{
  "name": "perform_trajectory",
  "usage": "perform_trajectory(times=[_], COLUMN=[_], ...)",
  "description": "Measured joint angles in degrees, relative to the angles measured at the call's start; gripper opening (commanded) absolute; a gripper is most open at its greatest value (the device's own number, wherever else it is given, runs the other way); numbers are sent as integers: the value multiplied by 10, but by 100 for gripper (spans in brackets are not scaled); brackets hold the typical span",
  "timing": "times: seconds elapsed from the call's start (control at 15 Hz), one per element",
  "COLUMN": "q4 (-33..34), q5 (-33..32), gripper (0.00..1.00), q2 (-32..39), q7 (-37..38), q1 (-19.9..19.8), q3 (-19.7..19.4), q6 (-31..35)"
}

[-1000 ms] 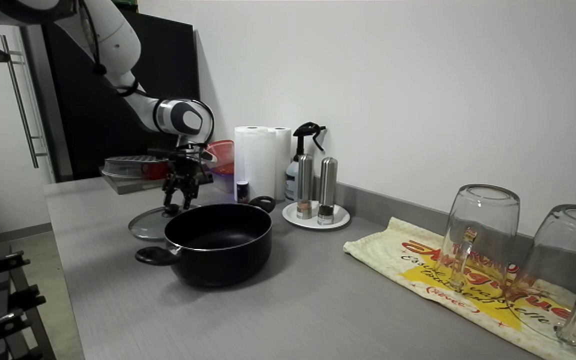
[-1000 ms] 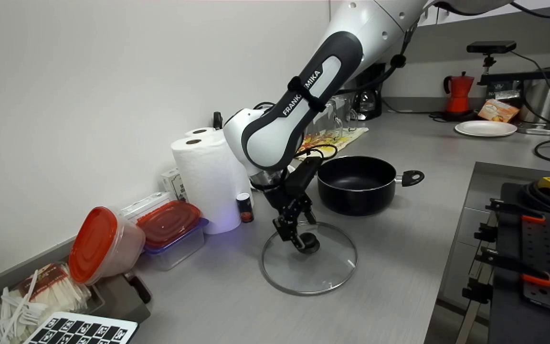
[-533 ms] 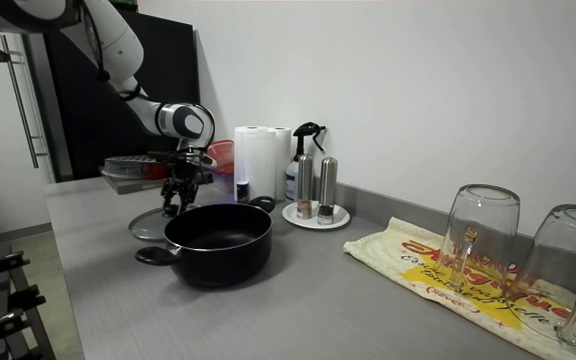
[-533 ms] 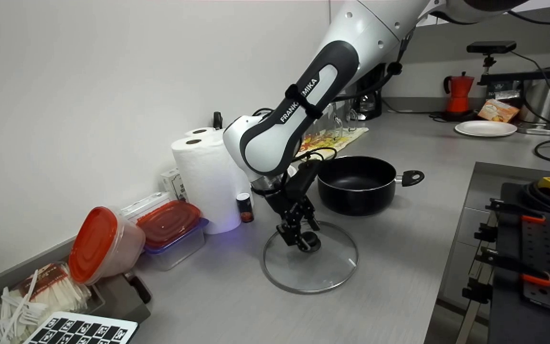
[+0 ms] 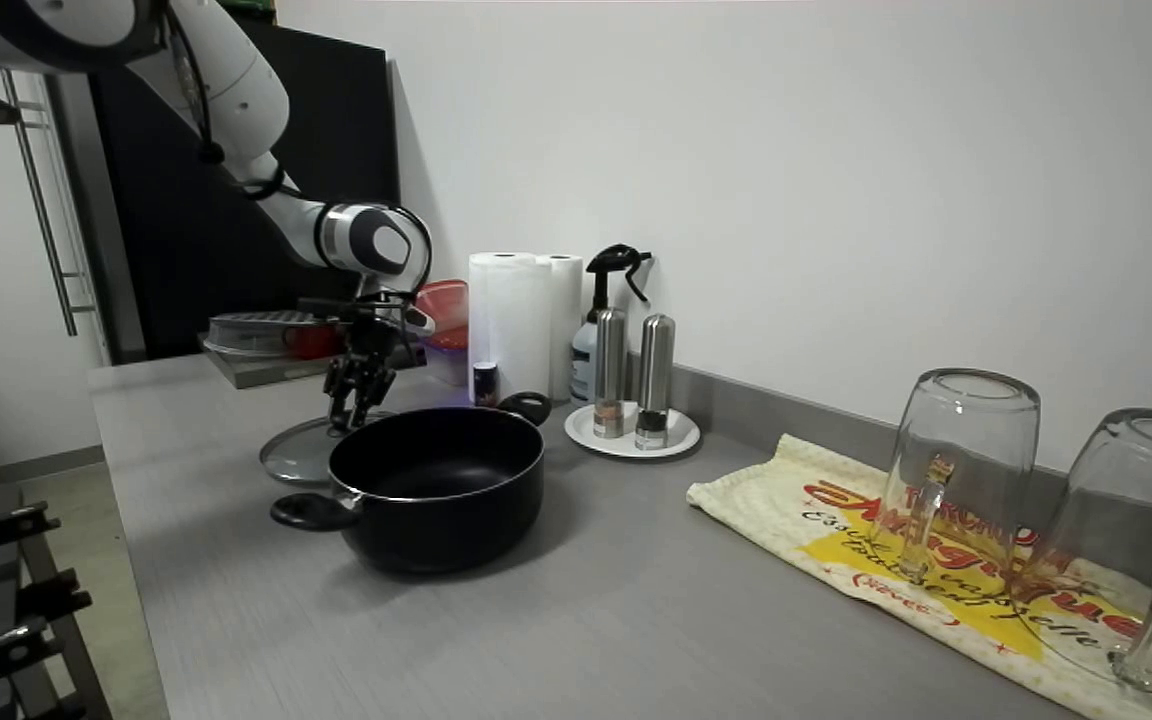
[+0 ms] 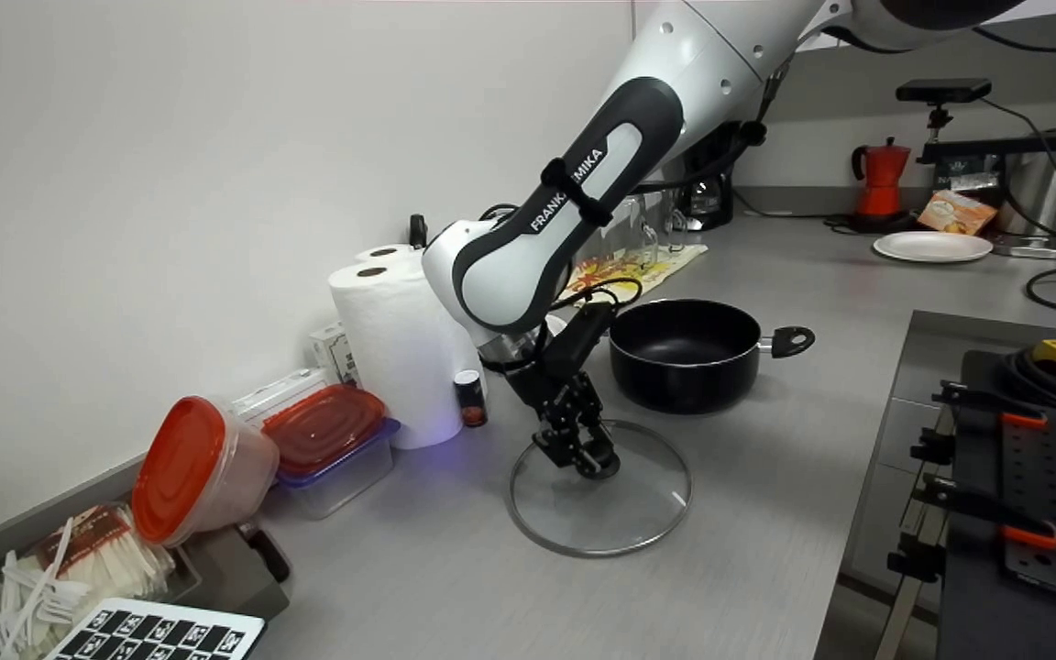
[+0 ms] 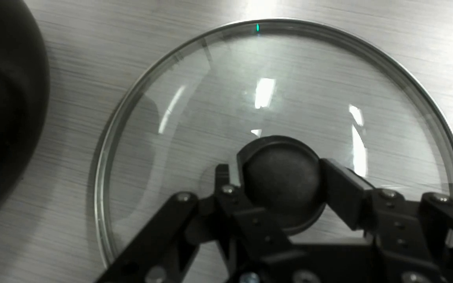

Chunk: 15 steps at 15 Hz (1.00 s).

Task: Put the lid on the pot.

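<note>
Red plastic caps the round tub (image 6: 216, 477) tipped at the left in an exterior view, and just beside it sits a flatter food container (image 6: 335, 449), also red-lidded. Next come the paper towel rolls (image 6: 395, 357), with a small dark bottle (image 6: 470, 400) just beside the front one. Then the task proper: the claw (image 7: 279, 181) hangs over the glass lid (image 6: 610, 513), and the wrist view shows its fingers (image 7: 344, 190) pinching the dark knob (image 7: 283, 175) from both sides. Grasping seems to be the step in hand; whether the lid's metal rim (image 7: 100, 188) is free of the tabletop (image 6: 748, 550) or rests on it I cannot tell for sure, the glass being see-through. Right of the lid, near but apart from it, the black pot (image 6: 686, 367) stands upright and uncovered, a loop handle (image 6: 783, 345) pointing right. The next move, I judge, calls for a straight lift until the rim clears the pot, a short carry rightward, then a level, centred lowering. Farther right, at the back, well apart, a red moka pot (image 6: 882, 179) stands near a white plate (image 6: 931, 247).
</note>
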Motion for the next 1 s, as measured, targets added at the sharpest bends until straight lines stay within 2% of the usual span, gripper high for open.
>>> perform_trajectory(times=[0.4, 0.73, 1.0], q4=[-2, -37, -57], q5=[3, 21, 42], gripper=[26, 26, 26], q2=[-21, -110, -171], q7=[-1, 0, 0], q1=[1, 2, -8], q3=[11, 28, 27], q6=[-10, -35, -87])
